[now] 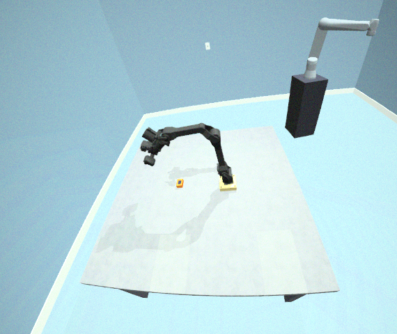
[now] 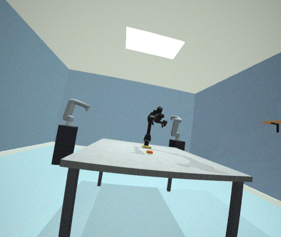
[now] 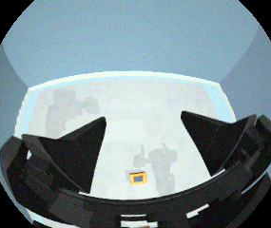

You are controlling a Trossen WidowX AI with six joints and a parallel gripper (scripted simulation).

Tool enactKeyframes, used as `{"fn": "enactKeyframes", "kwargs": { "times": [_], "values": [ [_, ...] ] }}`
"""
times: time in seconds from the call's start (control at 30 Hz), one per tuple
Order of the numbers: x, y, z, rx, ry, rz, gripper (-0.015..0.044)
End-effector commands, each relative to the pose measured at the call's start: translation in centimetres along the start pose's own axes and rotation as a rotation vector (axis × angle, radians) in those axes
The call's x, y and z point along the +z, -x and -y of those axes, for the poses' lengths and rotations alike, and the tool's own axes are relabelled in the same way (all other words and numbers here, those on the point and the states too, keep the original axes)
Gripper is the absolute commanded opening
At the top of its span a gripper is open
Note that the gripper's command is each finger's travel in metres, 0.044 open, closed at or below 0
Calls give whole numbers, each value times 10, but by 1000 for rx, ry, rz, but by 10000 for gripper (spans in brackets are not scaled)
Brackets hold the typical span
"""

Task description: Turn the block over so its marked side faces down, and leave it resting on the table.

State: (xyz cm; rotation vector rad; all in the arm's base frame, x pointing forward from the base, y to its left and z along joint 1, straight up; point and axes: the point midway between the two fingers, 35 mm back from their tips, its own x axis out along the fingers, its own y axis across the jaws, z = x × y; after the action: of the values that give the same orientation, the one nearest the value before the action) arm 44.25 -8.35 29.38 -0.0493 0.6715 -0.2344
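The orange block (image 1: 180,183) lies flat on the grey table (image 1: 227,259), toward the far edge and nearer the left side than the right in the top view, with its blue marked face (image 3: 137,179) turned up. That is the side the task wants underneath, so the flip is not yet begun. The block sits just beside the arm's yellow base plate (image 1: 227,184), apart from it, with bare table between them.

The gripper (image 1: 149,154) hangs high above the far-left part of the table, well apart from the block, tilted downward. Its jaws stand wide and nothing is between them, a sensible posture for coming down around a small flat block. In the wrist view the block shows low and centred between the two dark fingers, which suggests the approach is lined up.

Nothing on the table stands between gripper and block. A dark pedestal (image 1: 305,104) carrying a grey robot arm stands on the floor beyond the far-right corner, clear of the arm's reach.
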Motion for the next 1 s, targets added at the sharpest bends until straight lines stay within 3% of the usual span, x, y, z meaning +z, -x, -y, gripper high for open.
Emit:
{"fn": "enactKeyframes", "kwargs": {
  "times": [0.0,0.37,0.97],
  "values": [
    [-59,-26,-1,33,16,-225,440],
    [-216,-29,-10,131,-15,-855,440],
    [-247,-57,-6,131,-16,-865,440]
  ]
}}
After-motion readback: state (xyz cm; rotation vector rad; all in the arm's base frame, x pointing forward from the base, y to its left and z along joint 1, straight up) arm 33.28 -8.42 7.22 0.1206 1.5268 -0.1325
